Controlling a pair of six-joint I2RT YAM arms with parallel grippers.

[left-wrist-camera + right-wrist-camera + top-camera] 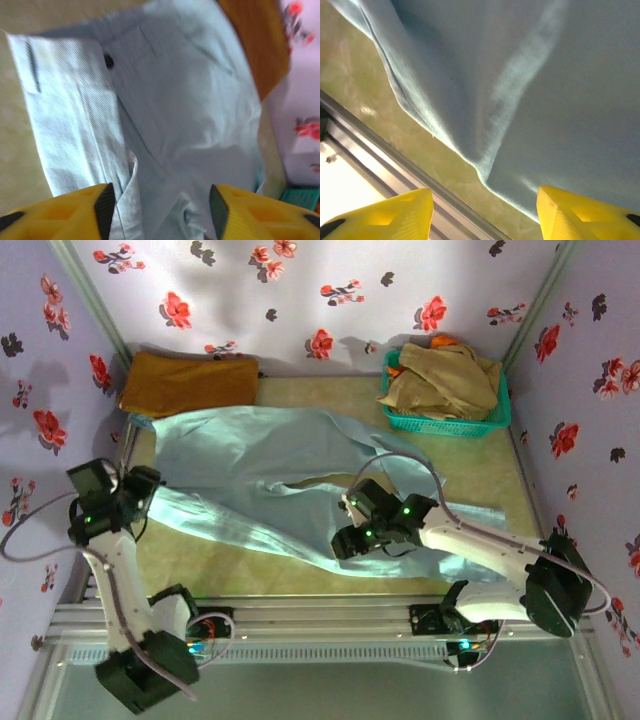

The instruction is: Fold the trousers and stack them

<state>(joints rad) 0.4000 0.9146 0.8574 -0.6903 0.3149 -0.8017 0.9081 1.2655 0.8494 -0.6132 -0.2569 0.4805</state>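
Observation:
The pale blue-grey trousers (pixel 260 470) lie spread across the table, waist end at the left and legs running right. My left gripper (pixel 148 492) hovers at the waist end. In the left wrist view its yellow fingers (pixel 105 210) stand apart, the left gripper (pixel 162 205) open over rumpled trousers (pixel 190 100) with a dark button showing. My right gripper (pixel 345 530) is over the near edge of a leg. In the right wrist view the right gripper (pixel 485 210) is open, and the trousers (pixel 545 75) hem lies just beyond its tips, gripped by neither finger.
A folded mustard-brown cloth (pixel 190 382) lies at the back left, touching the trousers' far edge. A teal basket (pixel 445 423) with beige-tan garments (pixel 445 375) stands at the back right. A metal rail (pixel 320 615) runs along the near table edge. Flowered walls enclose three sides.

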